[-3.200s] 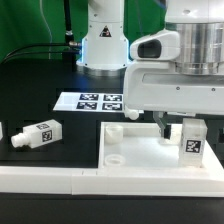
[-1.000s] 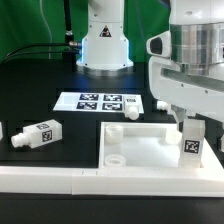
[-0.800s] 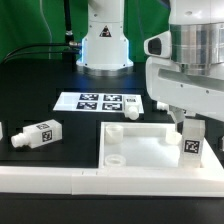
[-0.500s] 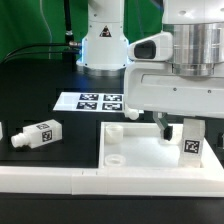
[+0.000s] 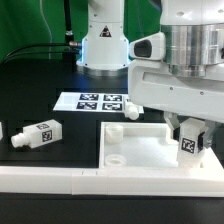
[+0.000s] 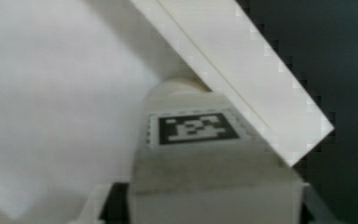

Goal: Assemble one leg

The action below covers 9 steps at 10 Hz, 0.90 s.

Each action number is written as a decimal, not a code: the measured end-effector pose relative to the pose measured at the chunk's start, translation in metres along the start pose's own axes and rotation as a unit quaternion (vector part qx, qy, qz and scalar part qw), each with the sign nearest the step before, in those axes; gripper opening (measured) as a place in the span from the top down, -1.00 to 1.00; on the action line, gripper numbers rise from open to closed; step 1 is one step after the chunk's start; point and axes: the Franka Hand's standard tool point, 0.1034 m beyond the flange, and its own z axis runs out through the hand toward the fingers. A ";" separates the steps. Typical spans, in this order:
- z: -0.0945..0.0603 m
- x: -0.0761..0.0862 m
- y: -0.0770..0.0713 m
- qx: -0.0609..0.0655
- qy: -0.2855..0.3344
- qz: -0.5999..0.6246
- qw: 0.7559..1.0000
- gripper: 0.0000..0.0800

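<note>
Legs number at least three in the exterior view: one (image 5: 192, 142) clamped upright in the pincer (image 5: 189, 128), the others lying loose.

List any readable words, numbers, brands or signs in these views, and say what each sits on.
No words, numbers or brand names can be read in either view.
Gripped leg: one black-and-white square tag, a pattern only, no characters.
One loose leg on the table: the same kind of tag, no characters.
Marker board: several pattern tags, too small to make out beyond black-and-white squares.
</note>
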 end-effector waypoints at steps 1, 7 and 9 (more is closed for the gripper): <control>0.000 0.000 0.001 -0.003 0.000 0.075 0.997 0.28; -0.002 -0.001 0.004 0.001 -0.035 0.515 0.857 0.28; -0.002 -0.001 0.004 -0.002 -0.034 0.560 0.828 0.28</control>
